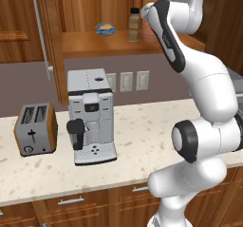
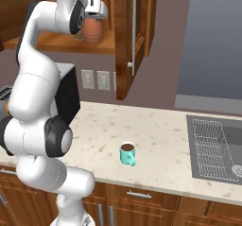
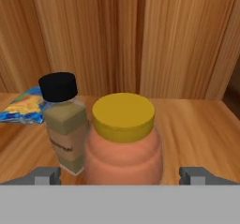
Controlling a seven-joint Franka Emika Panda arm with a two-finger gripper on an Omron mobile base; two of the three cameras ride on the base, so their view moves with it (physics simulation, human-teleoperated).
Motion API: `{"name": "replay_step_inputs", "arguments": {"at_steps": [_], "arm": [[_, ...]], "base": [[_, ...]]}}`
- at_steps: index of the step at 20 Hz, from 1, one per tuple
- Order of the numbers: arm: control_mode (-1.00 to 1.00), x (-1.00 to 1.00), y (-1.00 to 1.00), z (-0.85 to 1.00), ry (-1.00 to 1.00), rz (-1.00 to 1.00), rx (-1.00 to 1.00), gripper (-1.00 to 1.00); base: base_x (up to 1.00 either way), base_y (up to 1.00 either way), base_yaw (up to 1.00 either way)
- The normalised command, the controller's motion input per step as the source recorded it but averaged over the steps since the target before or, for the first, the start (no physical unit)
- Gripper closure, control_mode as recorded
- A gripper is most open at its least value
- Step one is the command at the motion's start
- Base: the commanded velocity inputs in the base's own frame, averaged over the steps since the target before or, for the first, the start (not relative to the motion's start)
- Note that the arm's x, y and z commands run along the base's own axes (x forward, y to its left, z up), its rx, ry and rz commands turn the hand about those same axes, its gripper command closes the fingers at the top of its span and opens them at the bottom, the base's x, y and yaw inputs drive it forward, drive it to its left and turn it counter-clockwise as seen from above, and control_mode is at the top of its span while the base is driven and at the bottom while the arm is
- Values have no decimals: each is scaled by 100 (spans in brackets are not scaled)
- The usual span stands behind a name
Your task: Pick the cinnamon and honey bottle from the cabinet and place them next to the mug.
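While our claw (image 3: 120,175) hovers at cabinet (image 2: 137,40) shelf, tips spread wide, nothing held: honey bottle (image 3: 123,138) dead ahead between tips, centred for grasp; cinnamon (image 3: 64,122) just left, touching it; snack packet (image 3: 22,106) further left; mug (image 2: 127,153) far below on counter (image 2: 160,135), awaiting both.

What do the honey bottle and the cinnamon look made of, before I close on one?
Honey bottle: matte terracotta-orange body with no glare, possibly ceramic or opaque plastic; flat yellow lid. Cinnamon: clear glass or plastic, since the brown-tan contents show through; matte black cap. The render leaves both materials open.
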Motion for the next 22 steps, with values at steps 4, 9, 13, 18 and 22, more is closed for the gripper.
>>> {"name": "replay_step_inputs", "arguments": {"at_steps": [4,9,13,18,22], "arm": [[-100,21,4,0,0,0,0,-100],[-100,32,0,0,0,0,0,-100],[-100,23,0,0,0,0,0,-100],[-100,12,0,0,0,0,0,-100],[-100,26,0,0,0,0,0,-100]], "base": [[0,0,0],[0,0,0],[0,0,0],[0,0,0],[0,0,0]]}}
